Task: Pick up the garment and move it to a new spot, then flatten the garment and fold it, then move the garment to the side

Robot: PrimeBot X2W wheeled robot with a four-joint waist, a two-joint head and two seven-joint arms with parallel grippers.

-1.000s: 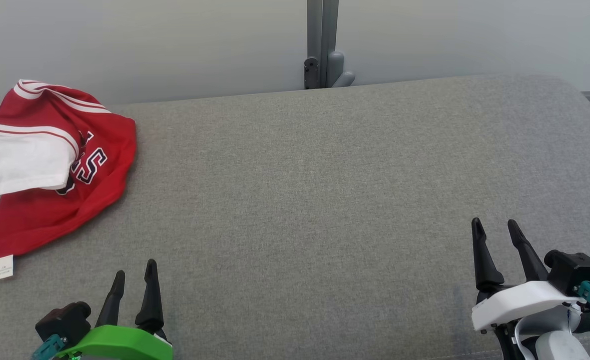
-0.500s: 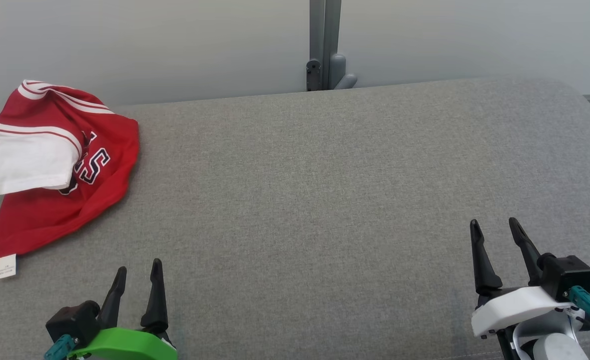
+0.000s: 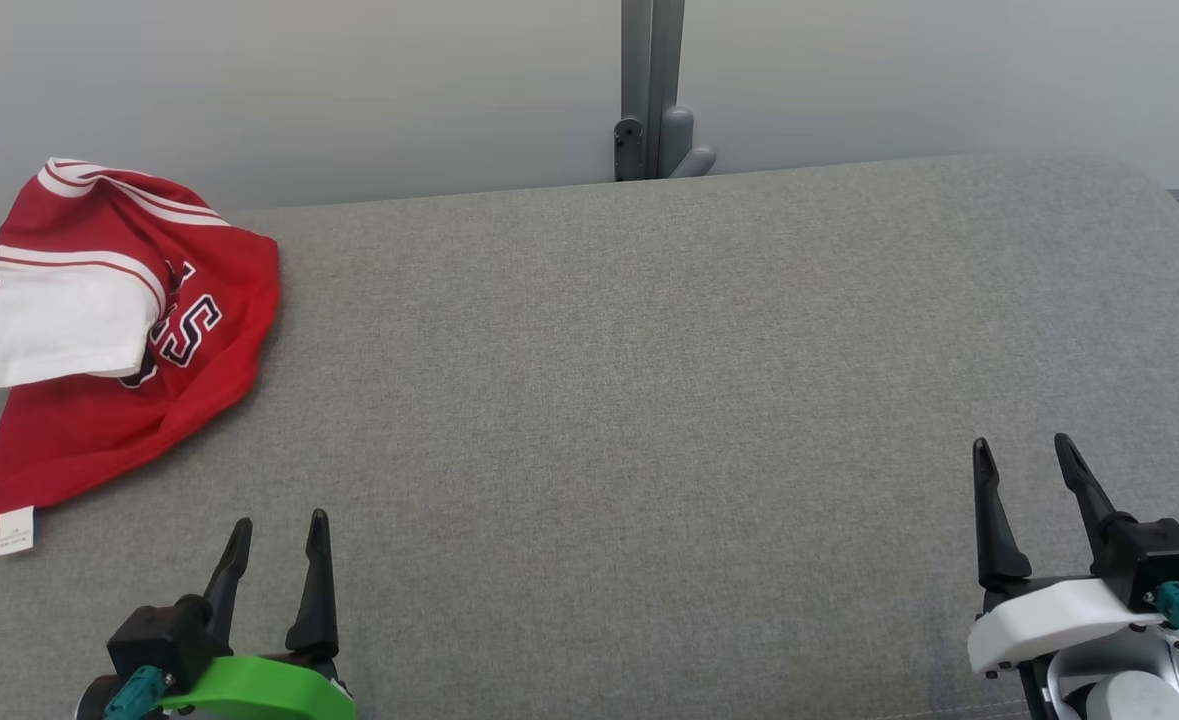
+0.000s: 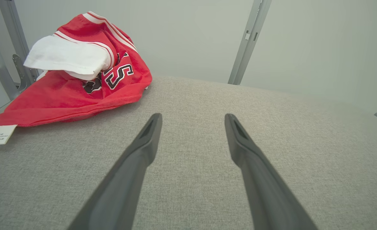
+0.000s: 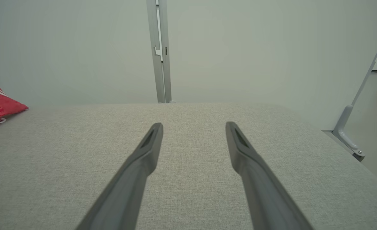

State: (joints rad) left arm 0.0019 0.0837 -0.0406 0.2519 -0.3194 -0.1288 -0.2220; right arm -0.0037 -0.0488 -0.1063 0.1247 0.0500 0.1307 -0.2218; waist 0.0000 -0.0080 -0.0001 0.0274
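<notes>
The garment (image 3: 119,340), a red jersey with white stripes and dark lettering, lies bunched in a heap at the far left corner of the grey padded surface (image 3: 649,400). A white part (image 3: 59,335) is folded over its top and a small label (image 3: 13,530) sticks out at its near left tip. Both tools are empty. The left gripper (image 3: 280,518) hovers at the near left with its fingers spread wide, near the heap but apart from it. The right gripper (image 3: 1020,443) is at the near right, equally wide and well apart from the cloth. No part of the task looks begun, so the pick-up comes first. The main risk is the heap's place: it sits right at the left edge, and a sideways nudge during the reach could push it over the side. The layers are piled loosely, so a shallow pinch might catch only the white part or one thin fold, and the jersey would then hang twisted and be hard to spread. Coming down too deep could drive the fingertips into the soft padding and snag its cover.
</notes>
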